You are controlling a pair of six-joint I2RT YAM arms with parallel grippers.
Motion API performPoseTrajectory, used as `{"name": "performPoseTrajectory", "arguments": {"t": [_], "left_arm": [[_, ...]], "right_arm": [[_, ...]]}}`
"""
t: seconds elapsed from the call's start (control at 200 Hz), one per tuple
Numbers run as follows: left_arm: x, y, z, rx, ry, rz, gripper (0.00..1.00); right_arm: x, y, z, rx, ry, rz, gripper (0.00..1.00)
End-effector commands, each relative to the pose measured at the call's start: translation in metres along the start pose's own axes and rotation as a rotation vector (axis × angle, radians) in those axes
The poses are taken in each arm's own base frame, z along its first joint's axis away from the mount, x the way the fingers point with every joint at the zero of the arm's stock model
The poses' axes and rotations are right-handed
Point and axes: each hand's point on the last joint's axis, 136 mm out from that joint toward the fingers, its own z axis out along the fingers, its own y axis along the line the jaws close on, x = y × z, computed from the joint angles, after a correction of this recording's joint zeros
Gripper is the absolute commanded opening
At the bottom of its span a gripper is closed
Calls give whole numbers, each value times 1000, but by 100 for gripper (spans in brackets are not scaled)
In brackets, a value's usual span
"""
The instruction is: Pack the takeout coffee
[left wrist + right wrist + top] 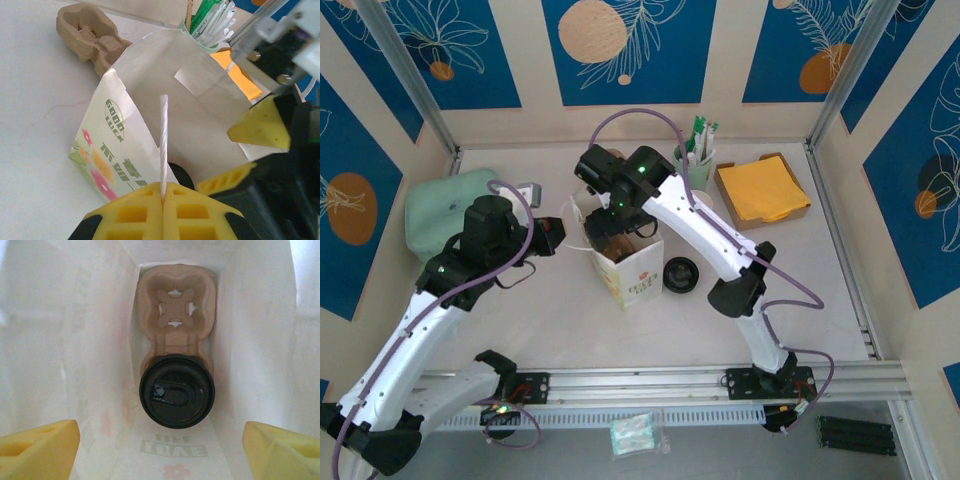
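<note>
Right gripper [161,432] hangs open over the mouth of the paper bag [75,340], its yellow fingers [45,447] spread wide and gripping nothing. Straight below it, at the bottom of the bag, sits the takeout coffee [176,390].

From the right wrist view the coffee shows only its round black top; the paper sides are hidden beneath it. It appears to be seated in one socket of a brown pulp cup carrier [175,310] that lies flat on the bag's floor. The carrier's second socket, at 12 o'clock from the coffee, is empty, its four small tabs showing. White bag walls rise close on every side.

Left gripper [162,192] is clenched on the bag's handle [162,145] — a thin white twisted cord that runs straight up from between the closed yellow pads. It holds the bag from about 9 o'clock in the overhead view, while the right arm reaches in from 3 o'clock.

On the table [520,310], a loose black lid [680,273] lies just beside the bag at 3 o'clock. A mint-green cup [697,172] of stirrers and sachets stands near it at 1 o'clock, and a tray of yellow napkins [762,188] lies further out at 2 o'clock. A pale green pouch [445,210] rests well apart at 9 o'clock — and the left wrist view shows a stack of spare carriers [87,35] beyond the bag.
</note>
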Motion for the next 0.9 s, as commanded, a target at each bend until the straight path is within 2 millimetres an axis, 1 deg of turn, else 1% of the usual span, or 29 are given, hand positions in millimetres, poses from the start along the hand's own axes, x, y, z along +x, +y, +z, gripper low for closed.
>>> {"name": "performPoseTrajectory", "arguments": {"t": [0.0, 0.395, 0.68, 0.895], "left_arm": [[-10, -6, -6, 19, -21, 3, 0], [-16, -12, -8, 36, -31, 2, 0], [-23, -18, -10, 50, -42, 6, 10], [-29, -23, -14, 57, -52, 14, 19]], "right_arm": [[31, -6, -29, 5, 57, 2, 85], [38, 0, -42, -2, 40, -11, 84], [42, 2, -54, -11, 15, -15, 84], [45, 3, -65, -24, -11, -12, 84]]}}
